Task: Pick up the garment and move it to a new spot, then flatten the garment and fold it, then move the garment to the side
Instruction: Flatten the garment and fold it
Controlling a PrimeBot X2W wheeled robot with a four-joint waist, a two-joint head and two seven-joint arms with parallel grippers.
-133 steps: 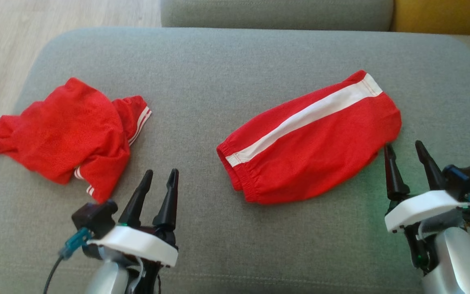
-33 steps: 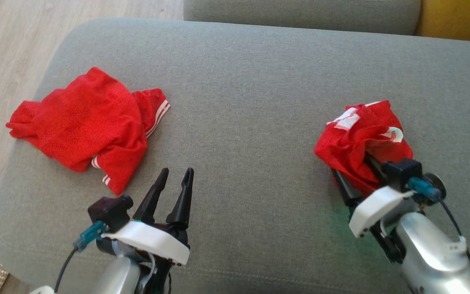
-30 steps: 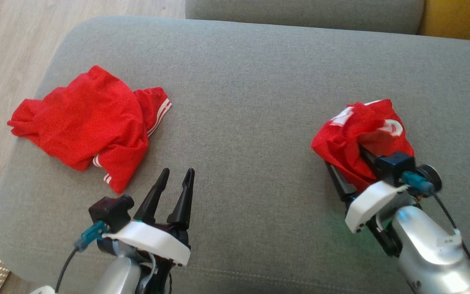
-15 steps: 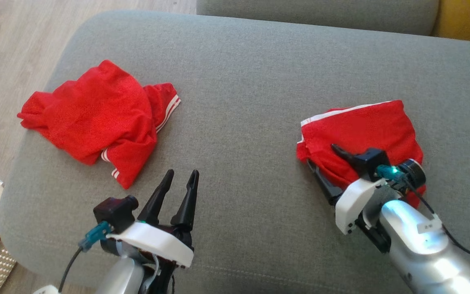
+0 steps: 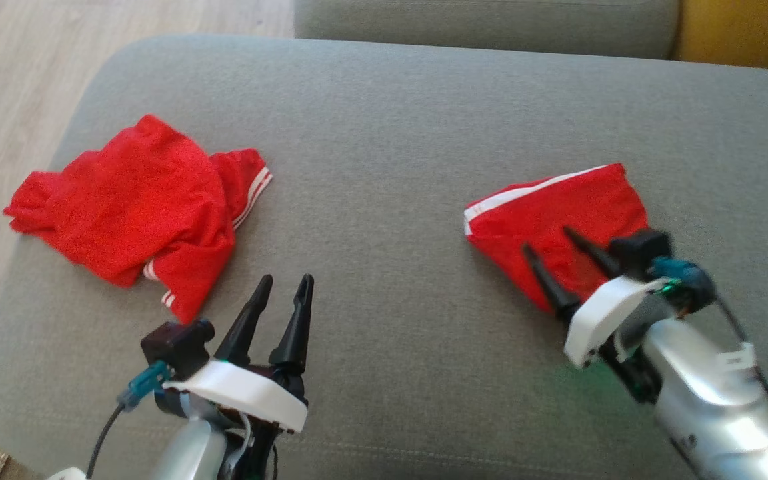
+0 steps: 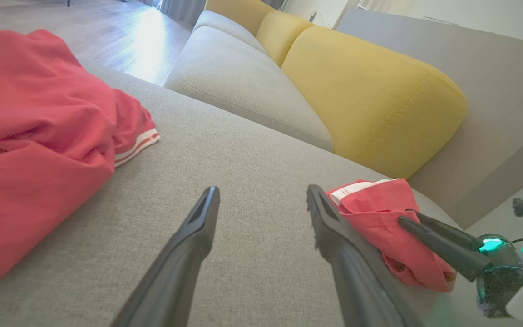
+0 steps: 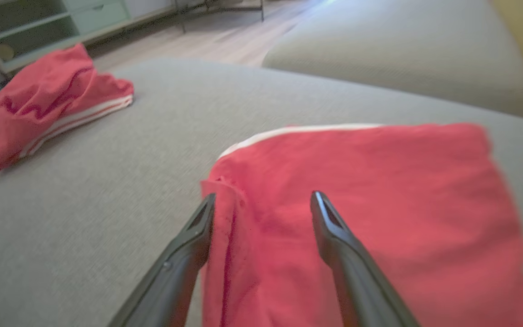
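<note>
As approx 1 sec ago, the garment (image 5: 557,207) is not held in the right gripper (image 5: 545,239). It now lies folded flat on the right side of the grey cushion (image 5: 384,120), w/ its white stripe (image 5: 531,190) along the far edge. The right gripper is still open: fingers spread, nothing held.

Risk: the tips sit low over the near-left corner (touching or not, can't tell), so a careless pull-back could snag the top layer & flip the fold open.

The right arm reaches in from lower right, fingers angled up-left. The left gripper (image 5: 286,277) idles wide open over bare cushion, near the other red garment (image 5: 124,207).
</note>
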